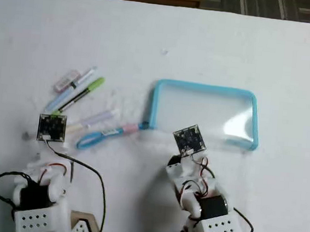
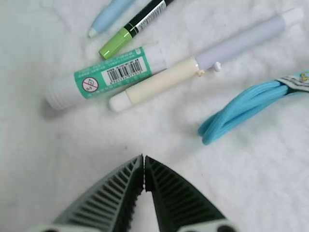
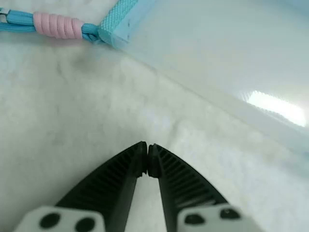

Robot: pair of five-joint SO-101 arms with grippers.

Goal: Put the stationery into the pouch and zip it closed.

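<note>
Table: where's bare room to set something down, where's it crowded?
Bare: the wide strip of table beyond the pouch and pens, and the patch right of the pouch. Crowded: left of the pouch, where pens, glue stick and strap loop lie close, just ahead of the left gripper.

My worktop is white and soft-looking, and on my right side a clear pouch with blue edging lies flat on it. The pouch's blue strap trails off one corner toward my left. Beyond the strap lies a loose fan of stationery: a green-tipped marker, a pale blue pen, a lilac-and-cream pen and a green-labelled tube.
</note>
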